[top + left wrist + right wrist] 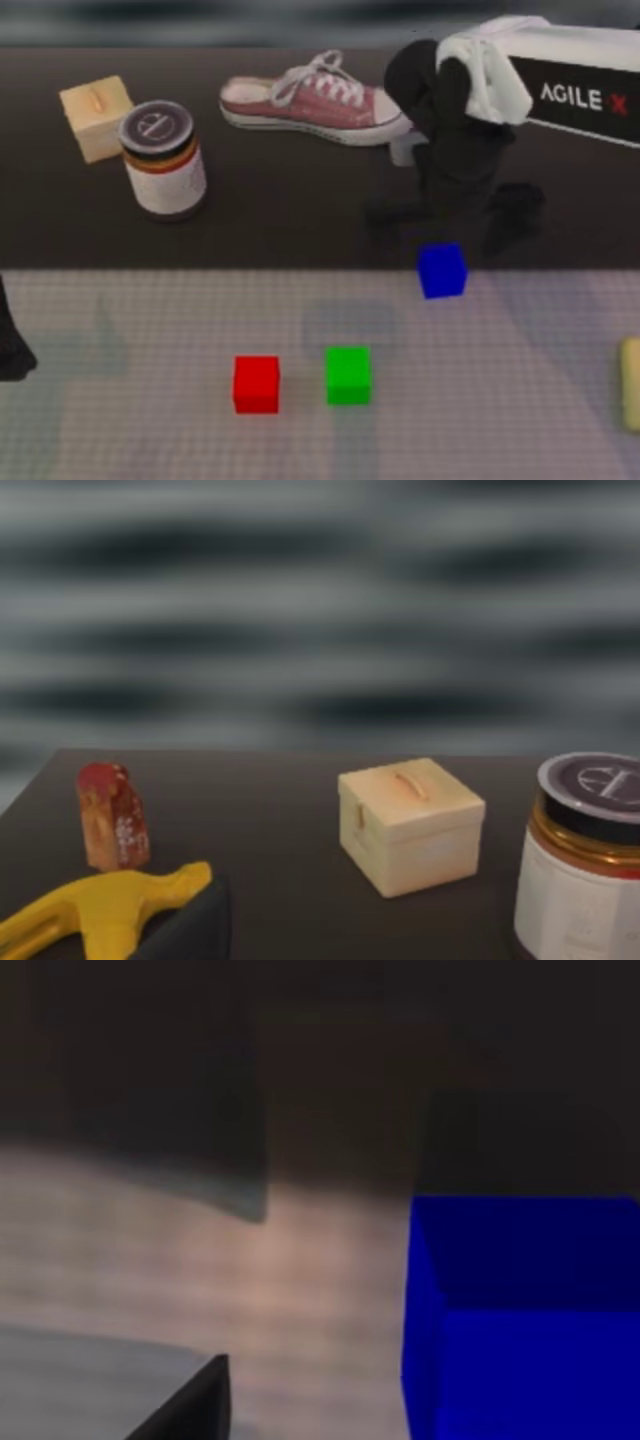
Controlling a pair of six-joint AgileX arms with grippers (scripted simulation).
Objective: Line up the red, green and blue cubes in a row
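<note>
The red cube (256,384) and the green cube (348,375) sit side by side on the pale front part of the table, a small gap between them. The blue cube (441,270) lies farther back and to the right, at the border of the dark and pale surfaces. My right gripper (452,222) hovers just behind the blue cube, open, with nothing between its fingers. In the right wrist view the blue cube (520,1320) fills the lower right, with one dark fingertip (205,1400) at the lower left. My left gripper (10,350) is parked at the table's left edge, open.
On the dark back half stand a jar (163,160), a pale beige block (96,117) and a pink sneaker (315,97). A yellow object (630,385) lies at the right edge. The left wrist view shows a yellow tool (100,915) and a red-brown piece (113,815).
</note>
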